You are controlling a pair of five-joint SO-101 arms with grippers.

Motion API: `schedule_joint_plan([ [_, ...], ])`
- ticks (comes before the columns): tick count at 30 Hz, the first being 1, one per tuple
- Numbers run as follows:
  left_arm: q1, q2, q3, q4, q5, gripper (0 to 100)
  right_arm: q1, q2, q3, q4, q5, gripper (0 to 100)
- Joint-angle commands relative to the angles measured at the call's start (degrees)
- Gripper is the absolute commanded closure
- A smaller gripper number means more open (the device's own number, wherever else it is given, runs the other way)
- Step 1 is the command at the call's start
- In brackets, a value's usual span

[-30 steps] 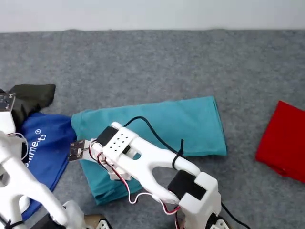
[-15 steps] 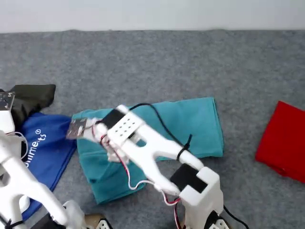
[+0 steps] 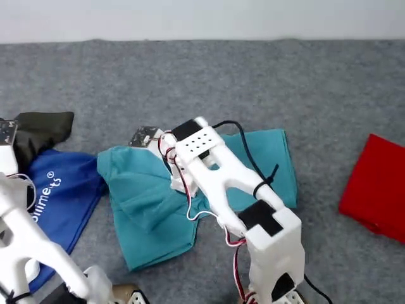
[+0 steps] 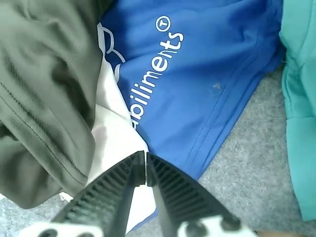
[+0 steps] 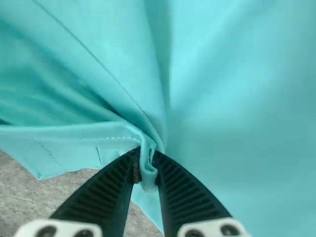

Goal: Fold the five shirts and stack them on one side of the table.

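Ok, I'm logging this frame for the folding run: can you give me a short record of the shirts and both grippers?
right gripper: shut on a bunched edge of the teal shirt
teal shirt: mid-table, rumpled on its near side
left gripper: shut, above the blue shirt and a white cloth
dark green shirt: left edge, next to the blue shirt
red shirt: right edge, apart from the others
table: grey covering

Grey felted tabletop [image 3: 253, 82]: mottled, uniform. Teal cloth shirt [image 3: 145, 202]: plain. Red cloth shirt [image 3: 376, 187]: plain. Blue cloth shirt [image 3: 60, 202]: royal blue, white lettering. Dark olive cloth shirt [image 3: 41, 130]: plain. Left tool [image 4: 146, 165] and right tool [image 5: 146, 165]: black, ribbed.
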Motion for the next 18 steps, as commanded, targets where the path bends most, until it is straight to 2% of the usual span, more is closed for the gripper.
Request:
schedule_joint_plan([
  [1, 0.0, 0.0, -0.6, -1.2, -0.4, 98, -0.1, 0.1, -3.5, 0.0, -1.5, 98.8],
  [5, 0.0, 0.0, -0.6, -1.2, -0.4, 98, -1.6, 0.0, -5.0, 1.0, -3.1, 98.2],
  [11, -0.1, 0.0, -0.6, -1.2, -0.6, 98, -5.6, 0.0, -11.9, 12.0, -2.7, 86.1],
  [15, -0.3, 0.0, -0.6, -1.2, -0.6, 98, -7.7, 0.0, -18.7, 19.7, 2.4, 85.8],
  [18, -0.3, 0.0, -0.6, -1.2, -0.6, 98, -9.4, -0.3, -20.5, 20.3, 5.2, 85.6],
])
